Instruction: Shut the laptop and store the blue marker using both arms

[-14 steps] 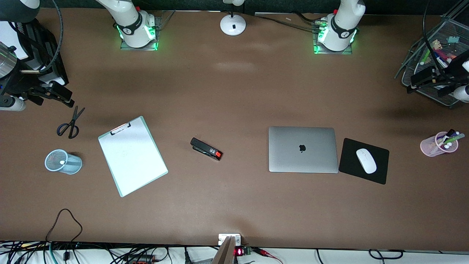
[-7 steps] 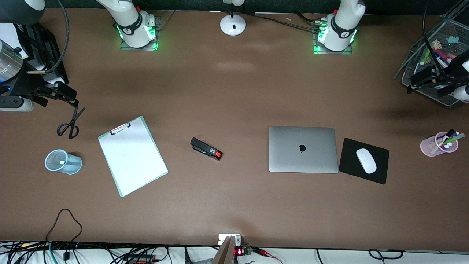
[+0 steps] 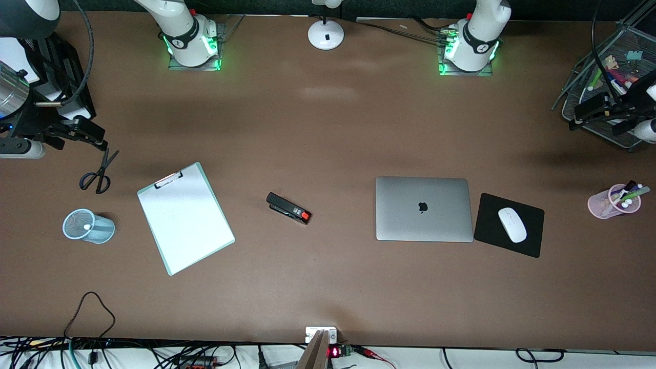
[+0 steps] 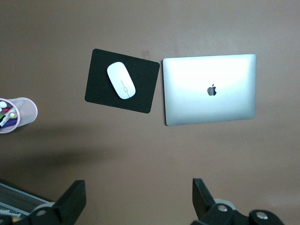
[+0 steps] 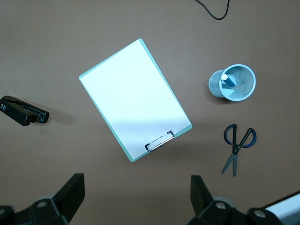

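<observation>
Brown and broad, the counter (image 3: 328, 133) takes up the whole front view. By that view's clock, the slim silver-grey laptop (image 3: 423, 209) lies about four o'clock from the counter's middle. It is shut flat, with the dark apple logo on its lid facing up. A white mint-edged clipboard (image 3: 185, 218) lies about eight o'clock from the middle, set askew. A black rectangular mouse pad (image 3: 533, 238) sits just beside the laptop at its three o'clock and carries a white oval mouse (image 3: 512, 224).

The left hand (image 3: 597, 115) hangs over the rim of a black wire basket (image 3: 633, 46) at the left arm's end. Its fingers (image 4: 70, 201) are spread wide with nothing between them. The right hand (image 3: 77, 134) hangs over the counter by the tips of the blue-and-black-handled scissors (image 3: 97, 171), also spread wide and holding nothing.

A pale-blue mesh cup (image 3: 102, 233) stands at the clipboard's nine o'clock, at six o'clock of the scissors. A pink cup of pens (image 3: 612, 201) stands at three o'clock of the mouse pad. A black stapler with a red tip (image 3: 288, 208) lies between the clipboard and the laptop. The slim light-blue marker (image 5: 228, 81) stands inside the mesh cup, white end up.
</observation>
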You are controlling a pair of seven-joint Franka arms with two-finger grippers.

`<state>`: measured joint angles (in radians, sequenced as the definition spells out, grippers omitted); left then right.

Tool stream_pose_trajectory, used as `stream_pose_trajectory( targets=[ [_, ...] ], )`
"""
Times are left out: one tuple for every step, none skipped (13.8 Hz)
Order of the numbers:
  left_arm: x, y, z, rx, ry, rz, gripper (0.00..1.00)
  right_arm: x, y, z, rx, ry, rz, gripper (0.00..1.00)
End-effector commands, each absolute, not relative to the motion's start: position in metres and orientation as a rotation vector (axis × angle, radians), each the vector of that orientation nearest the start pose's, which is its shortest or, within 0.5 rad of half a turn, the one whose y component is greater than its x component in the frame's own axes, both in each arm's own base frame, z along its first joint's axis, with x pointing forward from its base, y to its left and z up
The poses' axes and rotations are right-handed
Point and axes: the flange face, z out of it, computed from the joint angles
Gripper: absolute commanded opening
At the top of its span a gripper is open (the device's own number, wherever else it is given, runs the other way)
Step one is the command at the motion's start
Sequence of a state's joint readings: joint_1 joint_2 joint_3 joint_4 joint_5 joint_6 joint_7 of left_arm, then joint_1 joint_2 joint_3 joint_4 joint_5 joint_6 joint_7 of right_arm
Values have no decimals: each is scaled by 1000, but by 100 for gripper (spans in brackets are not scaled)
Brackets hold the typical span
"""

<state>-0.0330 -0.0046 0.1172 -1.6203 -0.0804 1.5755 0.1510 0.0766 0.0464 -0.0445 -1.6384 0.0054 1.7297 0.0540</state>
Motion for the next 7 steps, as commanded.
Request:
stream_pose_trajectory(
  targets=[
    [553,38,610,-3203,115,60,100,576,17,585,-3117,-9,-71,100],
    [553,39,610,-3203,113,62,100,574,17,589,-3116,-12,-81,100],
    [553,39,610,-3203,113,60,100,573,17,592,-3116,-12,-90,100],
    [553,39,610,-3203,113,60,100,573,17,592,-3116,-17,-90,100],
    [553,39,610,-3203,113,62,100,573,17,593,-3115,-19,-93,100],
    [553,39,610,-3203,113,62,100,573,16,593,-3117,-15,-93,100],
    [553,39,610,-3203,115,62,100,572,16,594,-3115,-12,-95,100]
  ],
)
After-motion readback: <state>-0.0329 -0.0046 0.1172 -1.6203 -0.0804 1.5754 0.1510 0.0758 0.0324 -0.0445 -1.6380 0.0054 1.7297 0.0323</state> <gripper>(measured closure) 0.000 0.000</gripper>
